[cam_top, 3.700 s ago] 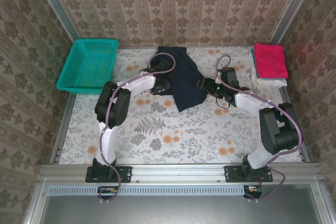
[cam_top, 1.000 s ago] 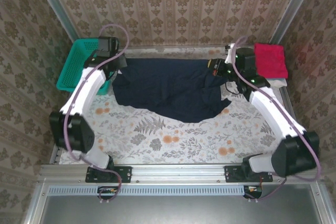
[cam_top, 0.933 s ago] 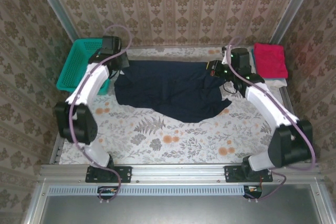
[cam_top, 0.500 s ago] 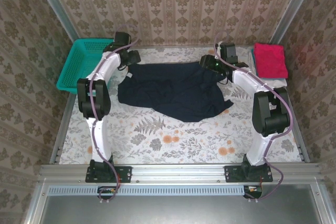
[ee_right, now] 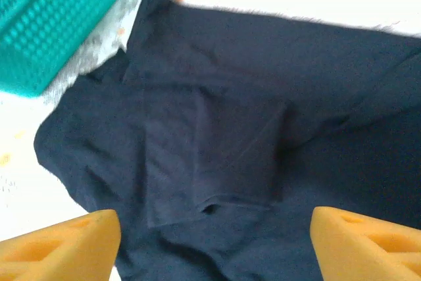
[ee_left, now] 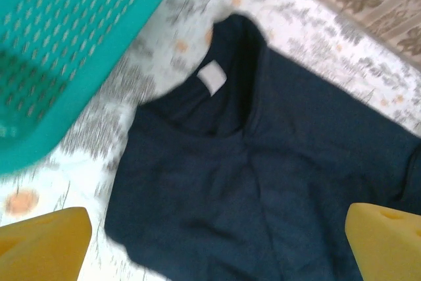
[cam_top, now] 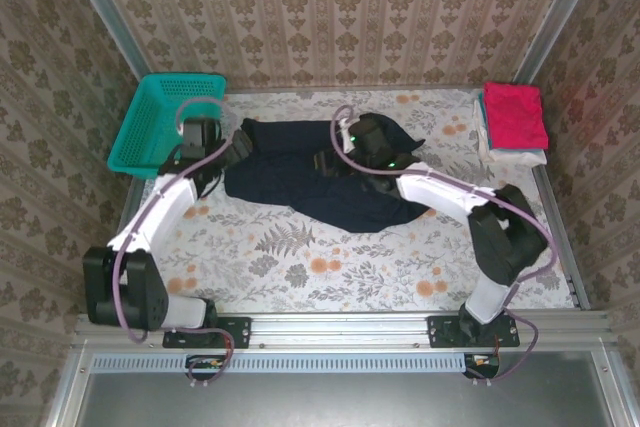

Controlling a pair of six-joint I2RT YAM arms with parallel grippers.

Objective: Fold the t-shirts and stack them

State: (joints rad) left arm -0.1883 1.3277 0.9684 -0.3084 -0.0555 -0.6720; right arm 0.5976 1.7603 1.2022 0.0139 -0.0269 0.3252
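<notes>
The dark navy t-shirt [cam_top: 300,175] lies spread across the back middle of the table, bunched up at its right end. In the left wrist view its collar with a white label [ee_left: 212,77] points away from my fingers. My left gripper [cam_top: 237,148] hovers open over the shirt's left edge, yellow fingertips [ee_left: 43,245] wide apart with nothing between them. My right gripper [cam_top: 326,160] hangs open over the shirt's middle, above a folded-in sleeve [ee_right: 217,156]. The magenta-pink shirt [cam_top: 515,113] lies folded on the folded white shirt [cam_top: 508,155] at the back right.
A teal mesh basket [cam_top: 165,123] stands at the back left, close to the shirt's collar end, with its rim [ee_left: 59,44] near my left gripper. Bare flowered tabletop [cam_top: 330,267] stretches in front of the shirt. Patterned walls enclose the back and sides.
Both grippers have let go of the navy shirt's far corners. The right arm swung left to the shirt's middle; the left arm drew back to its left edge. The shirt's right end bunched inward.
</notes>
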